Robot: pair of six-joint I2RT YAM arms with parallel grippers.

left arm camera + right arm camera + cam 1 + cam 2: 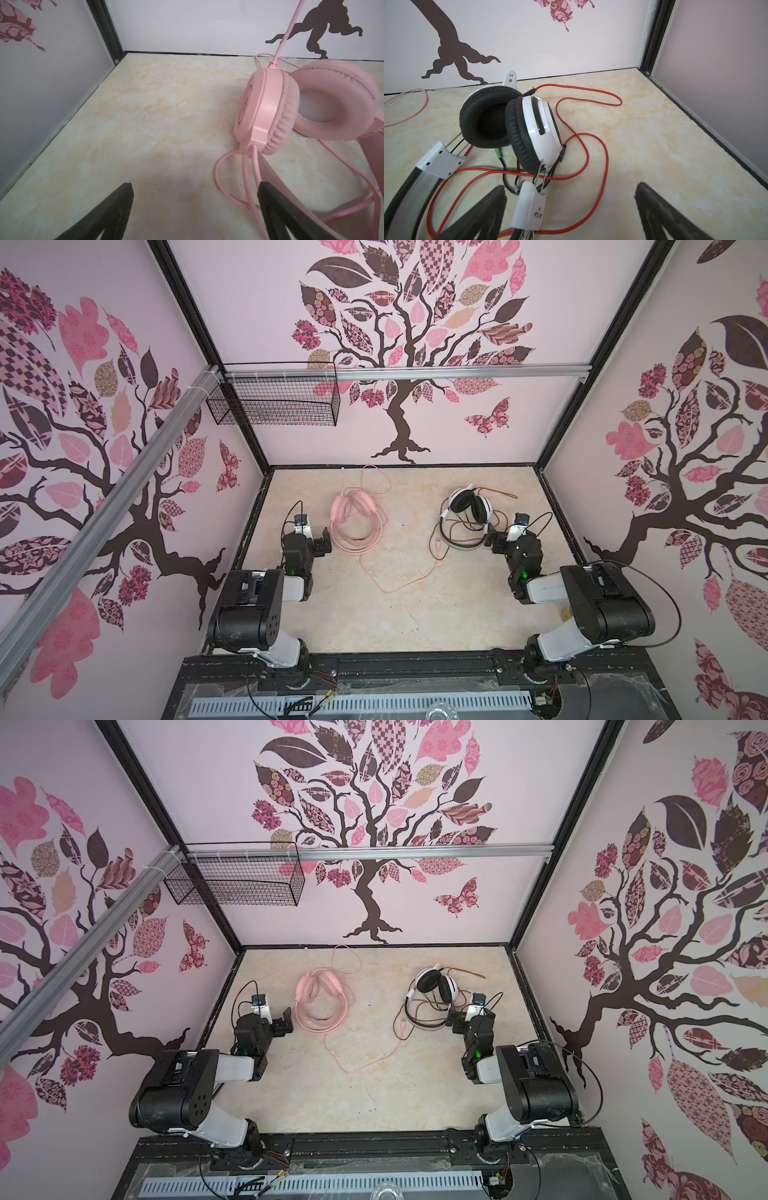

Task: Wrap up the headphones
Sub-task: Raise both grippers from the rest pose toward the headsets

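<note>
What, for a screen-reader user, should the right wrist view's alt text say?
White-and-black headphones lie on the table, their red cable sprawled in loose loops. The right gripper's open jaws stand close by, holding nothing; a pink cable lies near the back wall.

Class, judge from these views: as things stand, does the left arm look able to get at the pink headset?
Probably yes. The jaws of the left arm stand open close beside the pink headset, over bare tabletop; only its own pink cable lies near them.
</note>
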